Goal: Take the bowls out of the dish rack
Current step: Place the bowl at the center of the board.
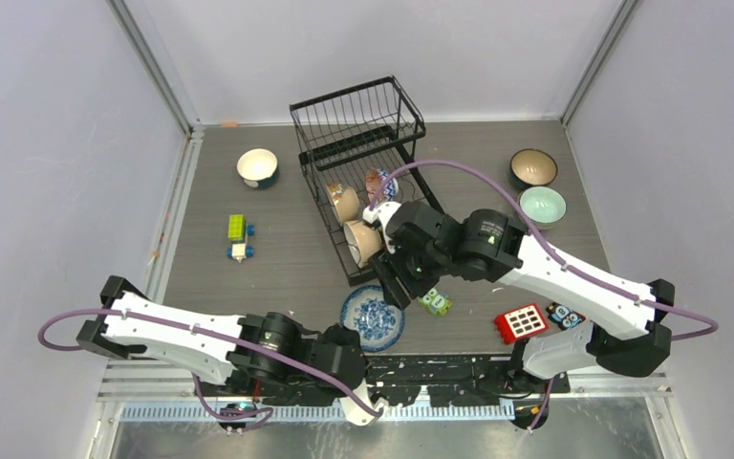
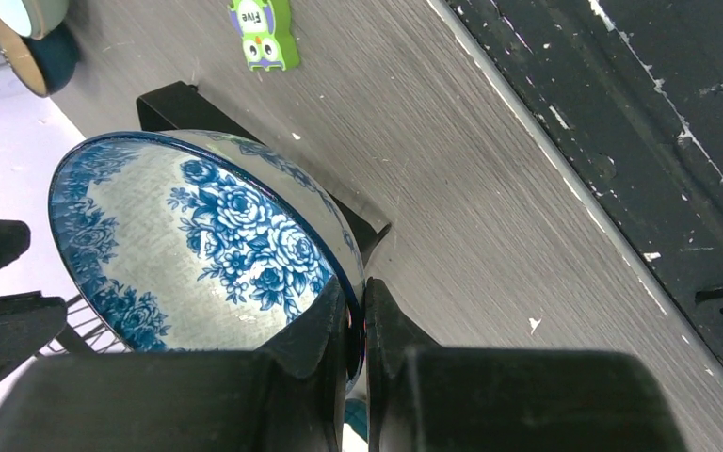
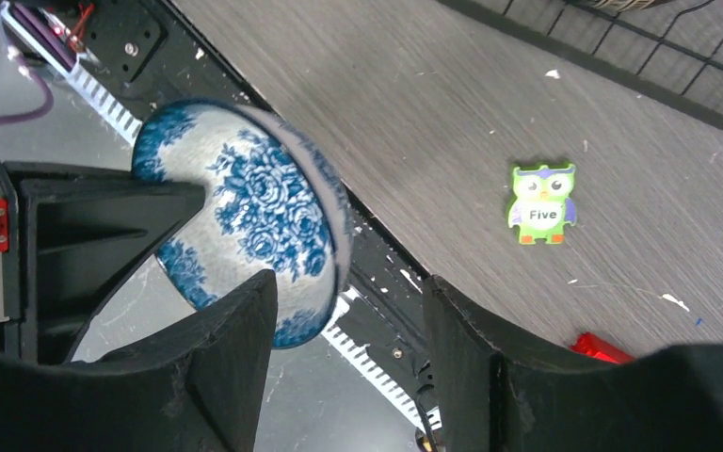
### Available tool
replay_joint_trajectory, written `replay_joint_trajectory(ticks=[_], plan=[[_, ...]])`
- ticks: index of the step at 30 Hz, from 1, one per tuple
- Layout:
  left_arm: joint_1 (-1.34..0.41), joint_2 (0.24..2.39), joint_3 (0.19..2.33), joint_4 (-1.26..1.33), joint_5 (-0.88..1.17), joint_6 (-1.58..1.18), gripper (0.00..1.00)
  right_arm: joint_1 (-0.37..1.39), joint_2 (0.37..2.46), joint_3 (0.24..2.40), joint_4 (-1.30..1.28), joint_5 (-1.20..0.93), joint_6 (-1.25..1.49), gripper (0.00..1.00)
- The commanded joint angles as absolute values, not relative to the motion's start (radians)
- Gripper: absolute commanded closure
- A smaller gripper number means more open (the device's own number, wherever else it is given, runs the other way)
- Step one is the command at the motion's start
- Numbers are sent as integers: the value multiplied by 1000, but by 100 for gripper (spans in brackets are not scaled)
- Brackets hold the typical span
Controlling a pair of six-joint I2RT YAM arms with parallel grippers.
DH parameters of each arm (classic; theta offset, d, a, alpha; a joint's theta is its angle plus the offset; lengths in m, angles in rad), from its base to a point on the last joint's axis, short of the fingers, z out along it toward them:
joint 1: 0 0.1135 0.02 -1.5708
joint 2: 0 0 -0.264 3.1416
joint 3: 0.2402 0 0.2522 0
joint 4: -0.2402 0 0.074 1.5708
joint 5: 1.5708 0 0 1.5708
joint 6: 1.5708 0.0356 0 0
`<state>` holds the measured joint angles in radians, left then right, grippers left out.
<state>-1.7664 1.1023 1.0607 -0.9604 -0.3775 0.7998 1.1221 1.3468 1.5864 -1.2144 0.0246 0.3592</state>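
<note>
A blue-patterned white bowl (image 1: 373, 318) hangs tilted over the table's front edge, and my left gripper (image 2: 358, 301) is shut on its rim (image 2: 198, 245). My right gripper (image 1: 397, 282) hovers just beyond it with its jaws open. In the right wrist view the bowl (image 3: 245, 207) lies beyond the fingertips, its rim not yet between them. The black wire dish rack (image 1: 358, 143) holds two tan bowls (image 1: 361, 241) and a patterned one (image 1: 379, 184) in its lower tray. On the table stand a cream-and-teal bowl (image 1: 257, 166), a dark teal bowl (image 1: 532, 167) and a mint green bowl (image 1: 543, 204).
A green owl block (image 1: 434, 302) lies right of the held bowl. A red block (image 1: 521, 322) and another small block (image 1: 564, 314) sit near the right arm's base. Two small toys (image 1: 238, 228) lie left of the rack. Walls close in the table's back and sides.
</note>
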Motion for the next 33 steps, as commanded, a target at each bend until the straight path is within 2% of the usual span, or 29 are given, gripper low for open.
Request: replay_joint_trajectory(ticks=[1,7,22,26,33], plan=[[-1773,1085,1058,-922,-384,811,100,1178,1347,1547,-1158,75,386,39],[-1777,1094,1075,-913,-320,752,100,1223,1347,1494,-1130,203,420,50],[-1785,1103,1097,-914,-308,714,100,1266,1360,1408,-1028,163,467,60],[-1786,1097,1094,-908,-309,699,100,1278,1364,1400,-1022,166,473,71],[-1786,1095,1088,-904,-321,647,100,1293,1371,1395,-1023,175,479,98]])
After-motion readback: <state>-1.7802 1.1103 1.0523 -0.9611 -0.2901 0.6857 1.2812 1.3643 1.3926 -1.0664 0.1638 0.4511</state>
